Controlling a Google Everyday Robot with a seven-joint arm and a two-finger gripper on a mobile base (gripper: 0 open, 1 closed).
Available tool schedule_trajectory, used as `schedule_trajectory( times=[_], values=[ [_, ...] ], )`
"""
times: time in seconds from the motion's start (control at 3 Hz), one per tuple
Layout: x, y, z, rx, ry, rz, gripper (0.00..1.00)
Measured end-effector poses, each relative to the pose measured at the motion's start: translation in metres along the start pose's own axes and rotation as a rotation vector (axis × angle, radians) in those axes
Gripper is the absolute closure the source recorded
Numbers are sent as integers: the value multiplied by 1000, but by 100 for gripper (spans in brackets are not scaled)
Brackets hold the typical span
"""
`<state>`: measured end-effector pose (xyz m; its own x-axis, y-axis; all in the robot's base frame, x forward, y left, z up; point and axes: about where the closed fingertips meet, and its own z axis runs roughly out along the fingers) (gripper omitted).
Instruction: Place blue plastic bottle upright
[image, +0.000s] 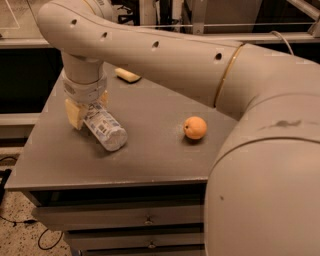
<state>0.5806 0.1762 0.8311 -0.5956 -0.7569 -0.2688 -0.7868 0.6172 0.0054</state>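
Observation:
The blue plastic bottle lies on its side on the grey table top, left of centre, with its bottom end toward me. Its cap end is hidden under the wrist. My gripper points down over the far half of the bottle. It is open, with one yellow finger on the bottle's left side and the other on its right, so the bottle sits between them. The bottle still rests on the table.
An orange sits right of centre. A pale yellow sponge-like piece lies at the back. My arm spans the table's right side. Drawers are below the front edge.

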Motion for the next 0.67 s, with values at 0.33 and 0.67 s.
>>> schedule_trajectory(
  times=[0.33, 0.67],
  values=[
    [-5, -6, -14, 6, -47, 2, 70],
    [-23, -15, -51, 8, -170, -29, 94]
  ],
)
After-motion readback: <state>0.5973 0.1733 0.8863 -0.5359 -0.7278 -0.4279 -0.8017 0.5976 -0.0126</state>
